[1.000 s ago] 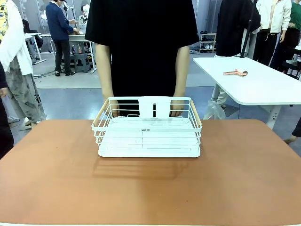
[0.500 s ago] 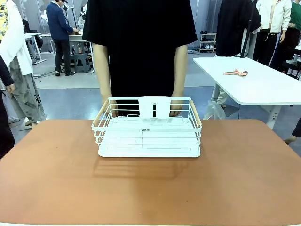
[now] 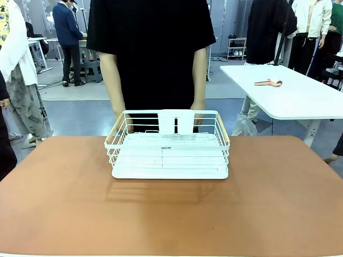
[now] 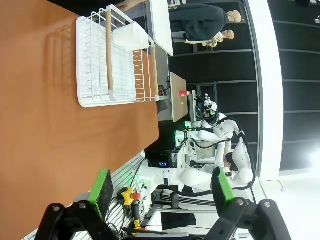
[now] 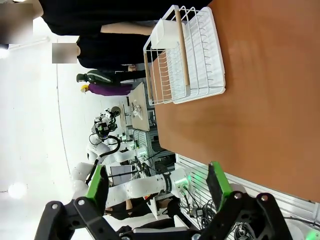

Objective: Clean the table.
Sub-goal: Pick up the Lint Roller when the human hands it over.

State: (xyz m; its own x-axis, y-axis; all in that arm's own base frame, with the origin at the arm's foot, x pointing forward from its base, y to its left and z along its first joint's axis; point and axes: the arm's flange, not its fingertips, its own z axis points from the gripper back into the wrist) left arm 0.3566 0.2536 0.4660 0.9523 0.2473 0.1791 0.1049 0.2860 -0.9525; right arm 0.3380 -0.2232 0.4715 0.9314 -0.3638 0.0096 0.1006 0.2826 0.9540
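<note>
**A:** How do the jaws stand?

**B:** Both pairs are released. The left jaws gape, their two green left pads (image 4: 104, 192) spread wide with nothing between. The right jaws are the same, two green right pads (image 5: 96, 187) apart and empty.

**A:** And beyond them?

**B:** One terracotta counter (image 3: 64, 209), wide and bare at the near side. Both pairs of jaws are well apart from the one white wire basket (image 3: 169, 174), which sits toward the counter's far edge, at the middle.

**A:** Anything on the basket?

**B:** Two wooden rails (image 3: 113, 130), one along each short side, and one white holder (image 3: 176, 122) hung on the far rim.

**A:** Who's there?

**B:** One person (image 3: 153, 53) in a black shirt at the far edge, both arms down, two hands behind the far rim. I can't tell whether they touch it.

**A:** Farther off?

**B:** One white-topped counter (image 3: 300, 101) to the right, with one reddish thing (image 3: 269, 82) lying on it.
</note>
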